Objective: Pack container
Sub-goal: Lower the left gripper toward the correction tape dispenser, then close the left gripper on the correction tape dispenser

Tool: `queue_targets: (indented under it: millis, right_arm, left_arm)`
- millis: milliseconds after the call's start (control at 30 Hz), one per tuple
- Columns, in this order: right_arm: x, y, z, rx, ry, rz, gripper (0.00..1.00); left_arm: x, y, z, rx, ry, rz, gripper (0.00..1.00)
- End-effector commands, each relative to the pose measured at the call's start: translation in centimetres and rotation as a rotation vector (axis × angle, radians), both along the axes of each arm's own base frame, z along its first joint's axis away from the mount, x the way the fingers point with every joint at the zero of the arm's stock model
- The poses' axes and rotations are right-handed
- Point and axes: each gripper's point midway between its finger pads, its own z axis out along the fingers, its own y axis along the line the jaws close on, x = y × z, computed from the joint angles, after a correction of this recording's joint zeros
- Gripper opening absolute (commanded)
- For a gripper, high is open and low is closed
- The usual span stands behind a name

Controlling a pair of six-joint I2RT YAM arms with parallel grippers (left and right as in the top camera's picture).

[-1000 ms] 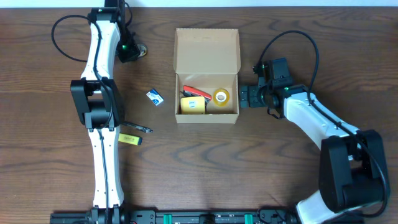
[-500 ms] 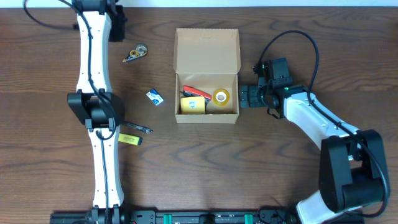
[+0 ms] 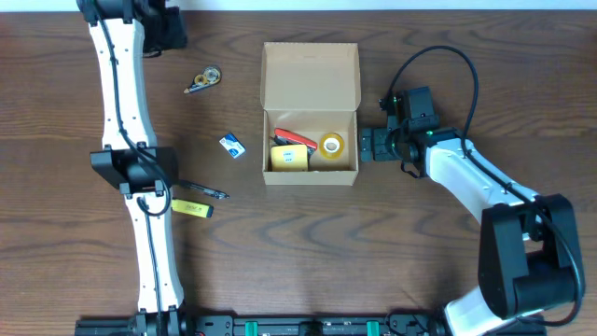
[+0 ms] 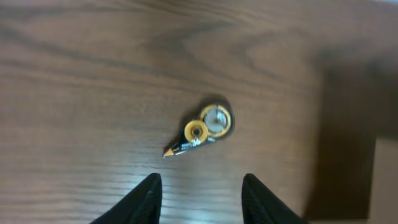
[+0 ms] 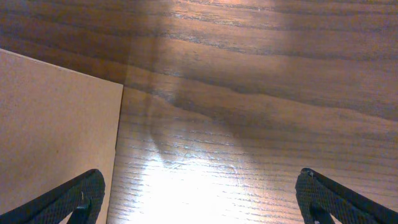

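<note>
The box sat mid-table with its lid flipped back and a tape roll inside. The right gripper gaped wide just beside its right wall. The left gripper hung partly open and empty near a small tape dispenser.

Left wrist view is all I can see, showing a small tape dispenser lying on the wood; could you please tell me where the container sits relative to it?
Observer: The container sits to the right of the dispenser, clear of it, with its lid flap open and laid back.
Operator: Thank you. Is anything packed already?
Observer: Yes, a tape roll, a yellow packet and a red item lie inside.
Operator: And what else is outside, please?
Observer: A blue-and-white item, a pen and a yellow-and-black item lie on the table, left of the container.
</note>
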Motion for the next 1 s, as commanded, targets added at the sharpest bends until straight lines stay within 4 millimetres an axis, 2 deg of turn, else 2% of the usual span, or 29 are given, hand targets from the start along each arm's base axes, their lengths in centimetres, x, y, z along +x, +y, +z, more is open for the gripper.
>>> queue_targets:
  millis: [0, 133, 233, 300, 667, 967]
  right_arm:
    - [-0.1, -0.1, -0.4, -0.009, 0.010, 0.010, 0.99]
    - [-0.1, -0.1, -0.4, -0.009, 0.010, 0.010, 0.99]
    - [-0.1, -0.1, -0.4, -0.009, 0.010, 0.010, 0.99]
    - [-0.1, -0.1, -0.4, -0.009, 0.010, 0.010, 0.99]
    - [-0.1, -0.1, -0.4, -0.009, 0.010, 0.010, 0.99]
    - [-0.1, -0.1, -0.4, -0.009, 0.010, 0.010, 0.99]
  left_arm:
    - [0.0, -1.5, -0.3, 0.080, -0.045, -0.273, 0.50]
    - [0.2, -1.8, -0.7, 0.115, -0.057, -0.358, 0.56]
    - [0.0, -1.9, -1.7, 0.149, -0.053, -0.478, 0.76]
    - [-0.2, -2.0, -2.4, 0.158, -0.039, -0.527, 0.81]
    - [-1.8, -1.9, -7.3, 0.205, 0.056, -0.807, 0.82]
    - [0.4, -0.6, -12.1, 0.315, 0.019, -0.944, 0.83]
